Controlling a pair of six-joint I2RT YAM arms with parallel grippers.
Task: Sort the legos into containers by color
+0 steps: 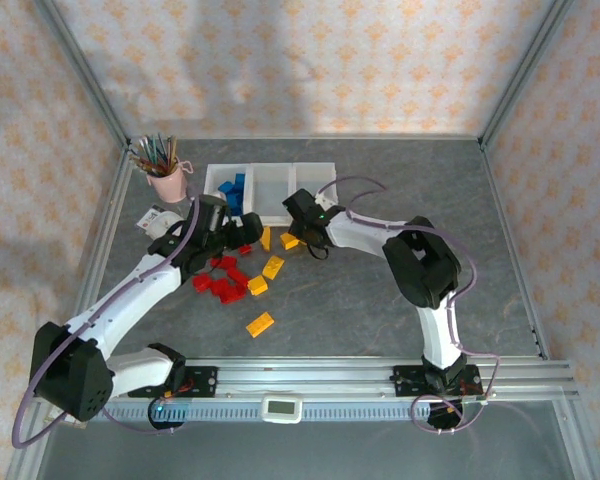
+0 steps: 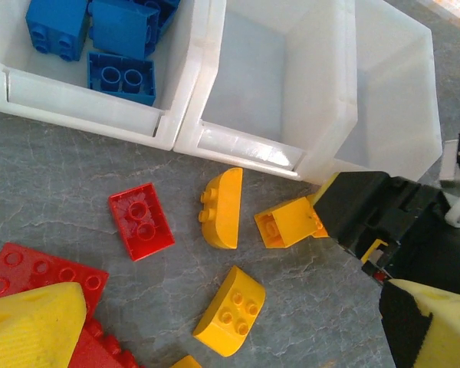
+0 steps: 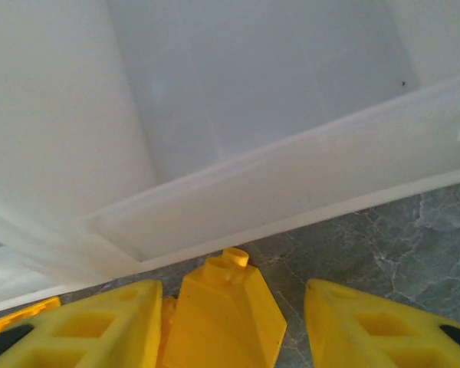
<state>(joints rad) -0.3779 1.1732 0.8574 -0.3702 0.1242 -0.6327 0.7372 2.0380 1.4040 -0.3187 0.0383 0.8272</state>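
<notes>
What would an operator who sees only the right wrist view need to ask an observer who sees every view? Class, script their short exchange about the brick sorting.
Operator: Does any bin hold bricks already?
Observer: Yes, the left bin holds blue bricks.
Operator: Where are the reds?
Observer: The red bricks lie loose on the table, clustered in front of that bin.
</notes>
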